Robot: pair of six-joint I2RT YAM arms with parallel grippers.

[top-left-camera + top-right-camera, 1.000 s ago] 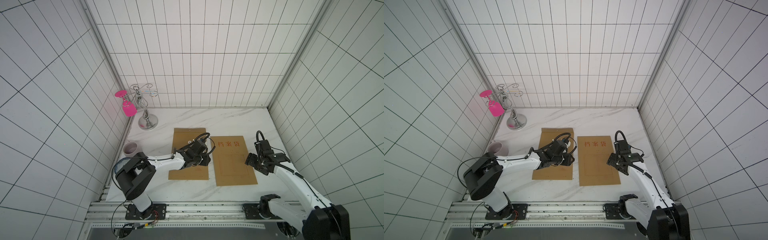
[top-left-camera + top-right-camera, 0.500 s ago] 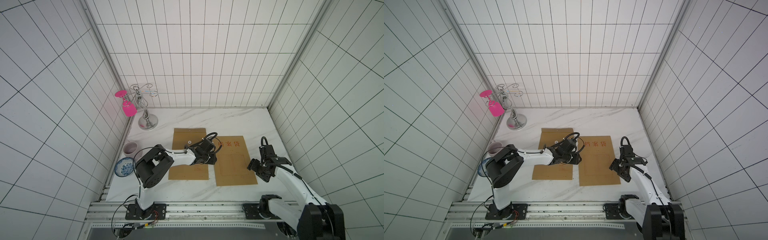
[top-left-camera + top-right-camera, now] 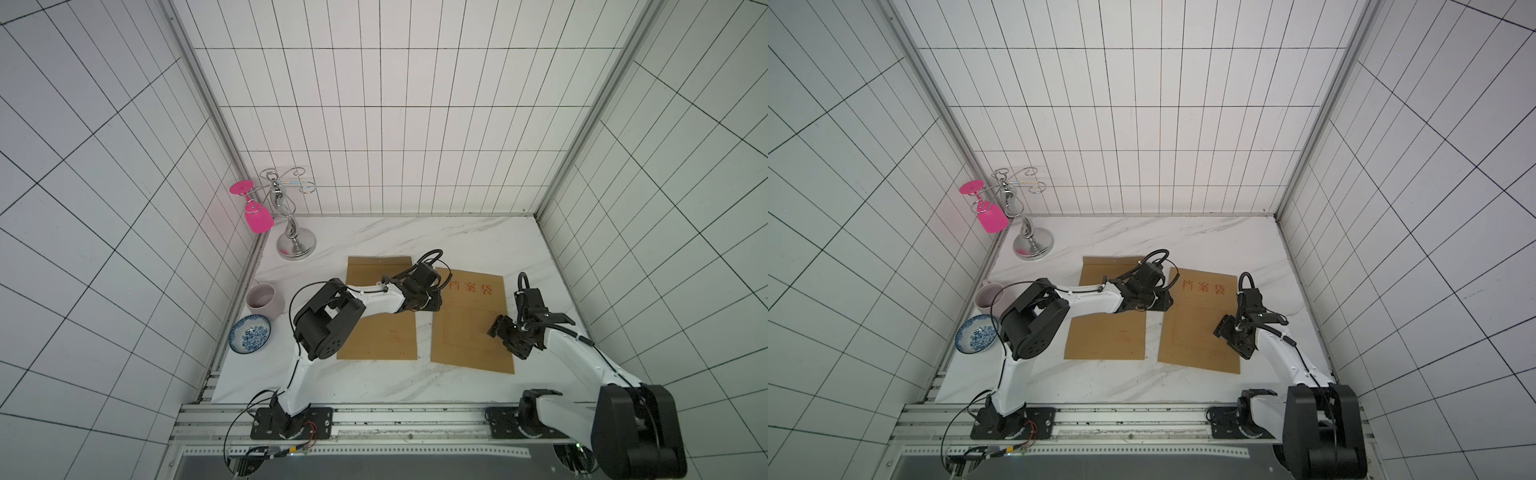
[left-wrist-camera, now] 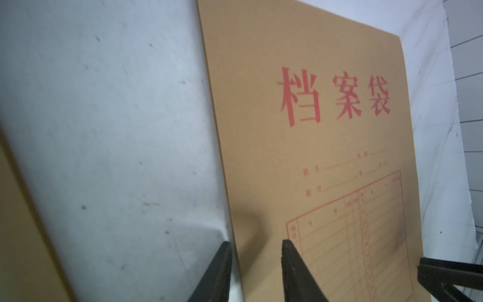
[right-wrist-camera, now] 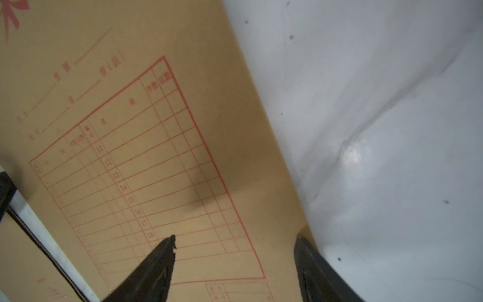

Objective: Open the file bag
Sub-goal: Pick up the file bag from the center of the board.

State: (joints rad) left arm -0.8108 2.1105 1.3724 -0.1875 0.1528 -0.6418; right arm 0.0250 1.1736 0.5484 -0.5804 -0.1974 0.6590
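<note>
A brown file bag (image 3: pixel 469 324) with red characters lies flat on the marble table, face up, in both top views (image 3: pixel 1200 328). My left gripper (image 3: pixel 432 300) sits low at its left edge. In the left wrist view the left gripper (image 4: pixel 256 242) is open, one finger over the table and the other over the bag (image 4: pixel 326 157), nothing clamped. My right gripper (image 3: pixel 507 341) hovers at the bag's right edge. In the right wrist view the right gripper (image 5: pixel 235 237) stands wide open astride that edge of the bag (image 5: pixel 156 130).
A second brown file bag (image 3: pixel 382 336) lies just left of the first, partly under my left arm. A lilac mug (image 3: pixel 261 297) and a blue-patterned bowl (image 3: pixel 250 339) stand by the left wall. A chrome glass stand (image 3: pixel 293 237) with a pink wineglass (image 3: pixel 257 214) stands back left.
My left gripper has moved right, off the second bag to the lettered bag's left edge. My right gripper has slid toward the front along the bag's right edge and narrowed slightly.
</note>
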